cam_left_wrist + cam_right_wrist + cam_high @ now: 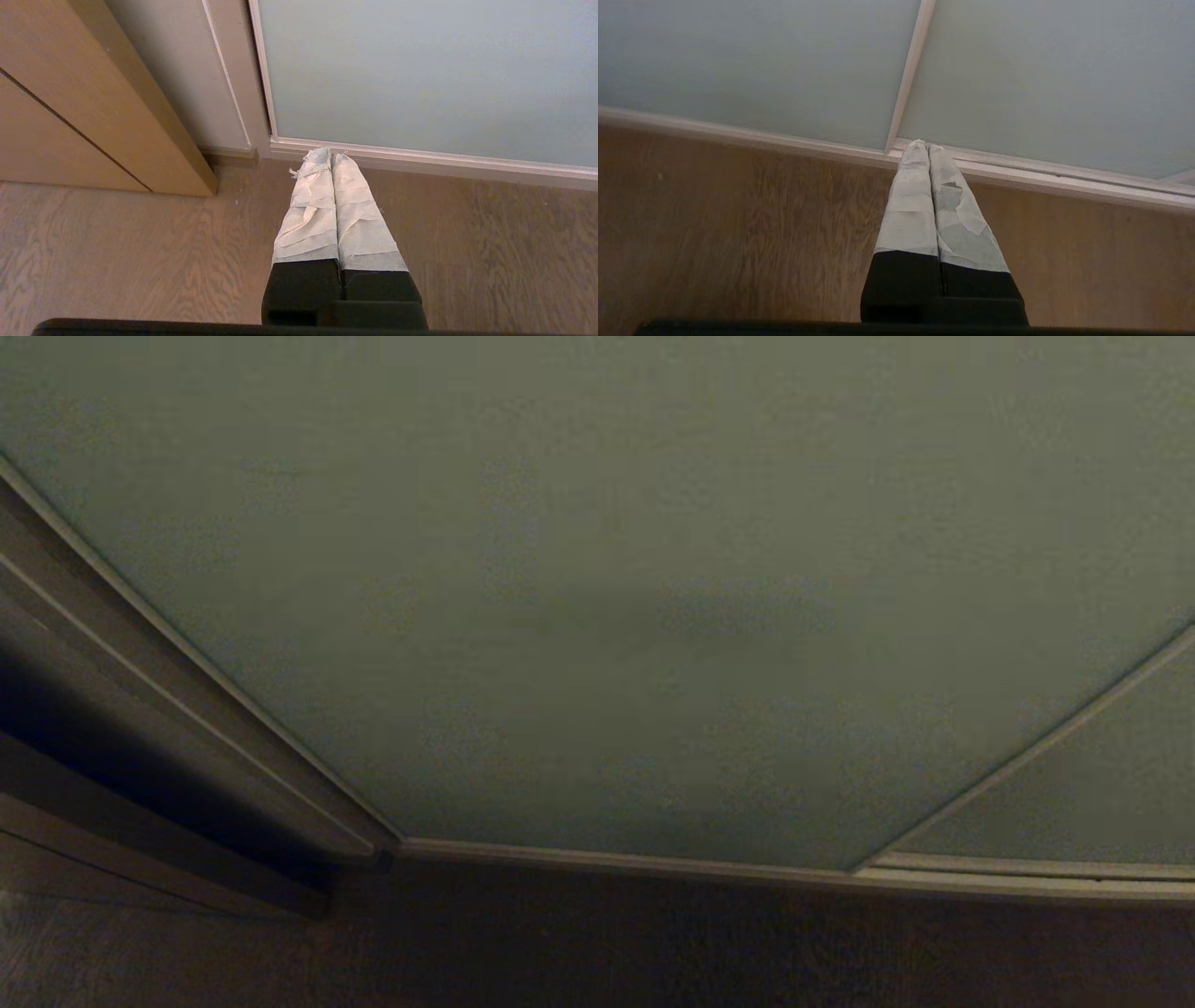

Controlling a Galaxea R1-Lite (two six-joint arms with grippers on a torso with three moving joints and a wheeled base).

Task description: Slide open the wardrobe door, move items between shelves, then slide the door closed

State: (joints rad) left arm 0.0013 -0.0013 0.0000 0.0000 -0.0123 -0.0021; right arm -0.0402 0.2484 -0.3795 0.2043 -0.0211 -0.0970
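Note:
The sliding wardrobe door [597, 569] fills the head view as a pale grey-green panel with a slim light frame; it stands closed. It also shows in the left wrist view [420, 70] and the right wrist view [738, 56]. A second panel [1102, 784] overlaps it on the right. My left gripper [331, 151] is shut and empty, low over the wooden floor near the door's bottom left corner. My right gripper [924, 143] is shut and empty, pointing at the seam between the two panels. Neither arm is in the head view. The items and the shelves are hidden.
Brown wooden panelling [70, 116] stands left of the wardrobe, beside a beige side frame [233, 93]. The door's bottom rail [653, 863] runs along a wood-grain floor [117, 256] that lies under both grippers.

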